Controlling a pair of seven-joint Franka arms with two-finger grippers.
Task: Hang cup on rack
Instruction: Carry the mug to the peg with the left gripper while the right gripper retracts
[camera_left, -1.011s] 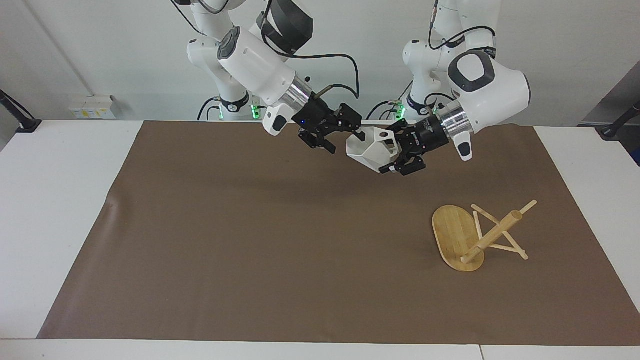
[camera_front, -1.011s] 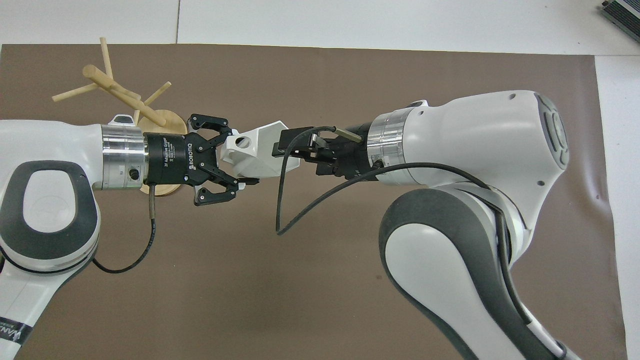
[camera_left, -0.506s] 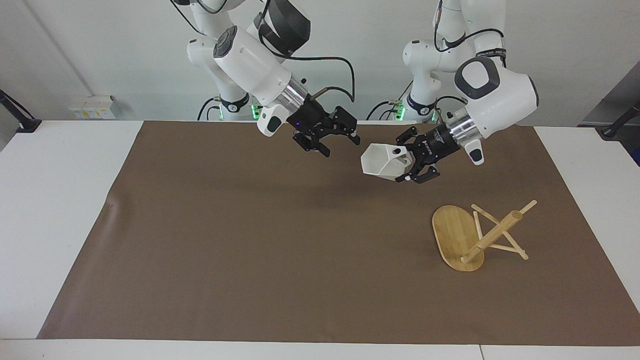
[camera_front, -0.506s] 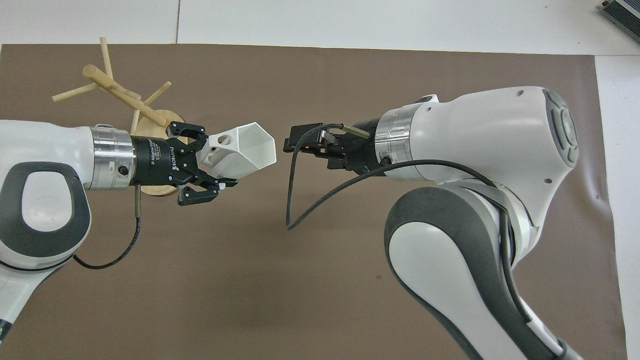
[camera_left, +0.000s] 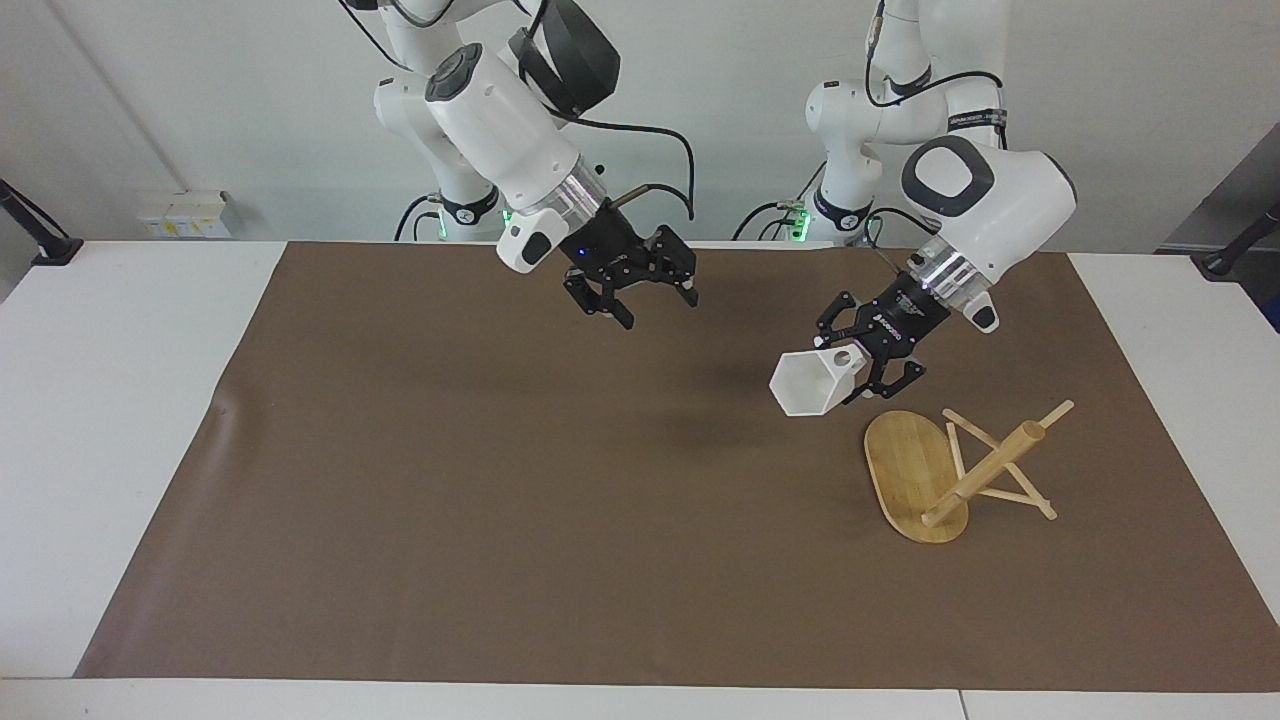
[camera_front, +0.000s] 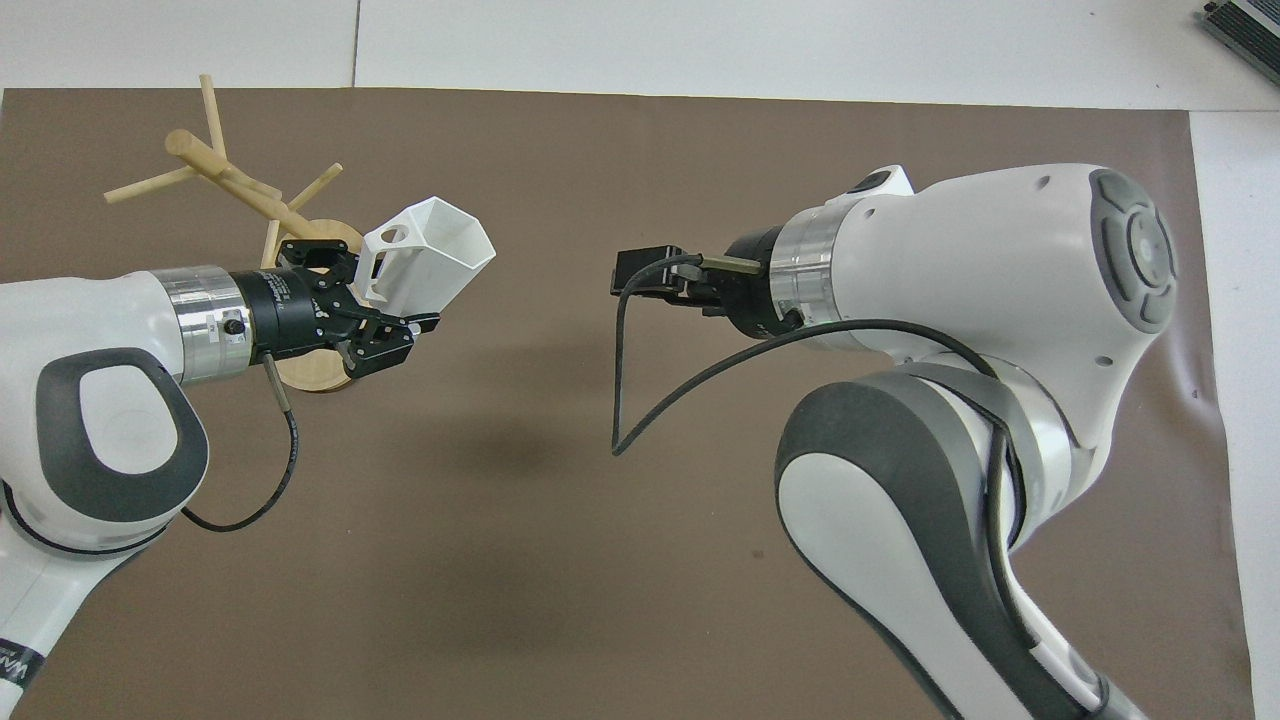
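The white faceted cup (camera_left: 810, 385) hangs in the air in my left gripper (camera_left: 862, 362), which is shut on its handle side. The cup's open mouth points away from the wrist. It also shows in the overhead view (camera_front: 432, 250), as does the left gripper (camera_front: 385, 305). The cup is over the mat close beside the bamboo rack (camera_left: 985, 465), just off the oval base (camera_left: 900, 465). The rack's post and pegs (camera_front: 215, 165) slant up from the base away from the left gripper. My right gripper (camera_left: 640, 295) is open and empty over the mat's middle, also in the overhead view (camera_front: 640, 278).
A brown mat (camera_left: 500, 480) covers most of the white table (camera_left: 130, 400). The right arm's black cable (camera_front: 620, 400) loops below its wrist. Nothing else lies on the mat.
The right gripper has drawn back toward its base. The left gripper has carried the cup down toward the rack and turned its mouth away from the right gripper.
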